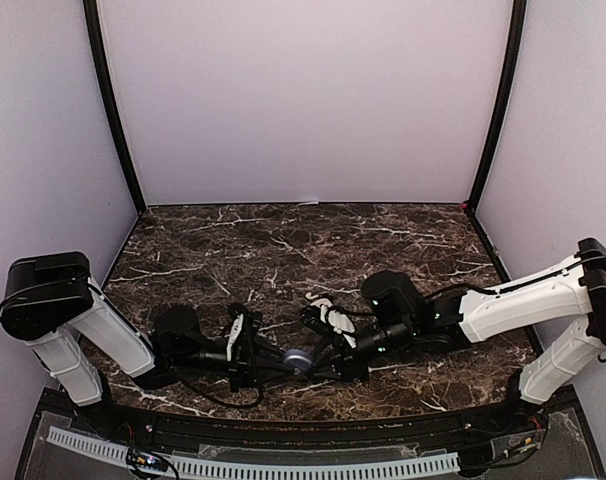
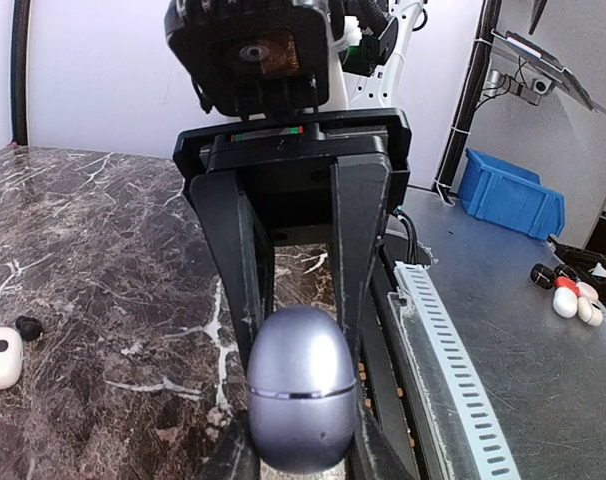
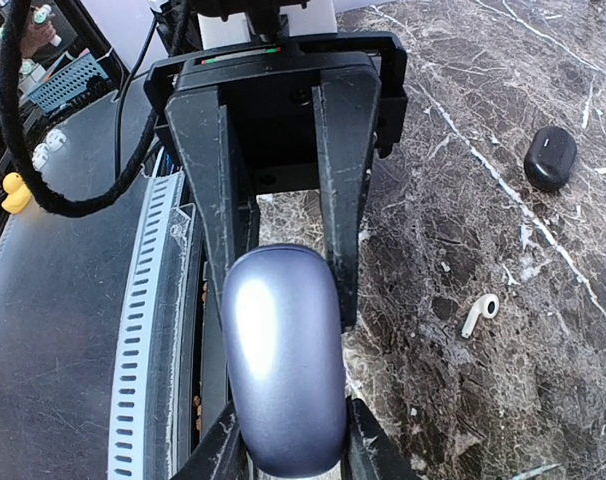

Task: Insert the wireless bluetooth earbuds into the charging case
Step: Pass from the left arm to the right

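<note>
A purple-grey oval charging case is held just above the table's near edge, its lid shut along a thin seam. My left gripper is shut on its near end. My right gripper is shut on the same case from the other side. The two grippers face each other with fingers gripping its opposite ends. A white stemmed earbud lies on the marble beside the right gripper. A small dark earbud lies next to a white case.
A dark oval case lies farther out on the marble table. A white slotted cable duct runs along the near edge. Beyond the edge, a bench holds a blue bin and small coloured items.
</note>
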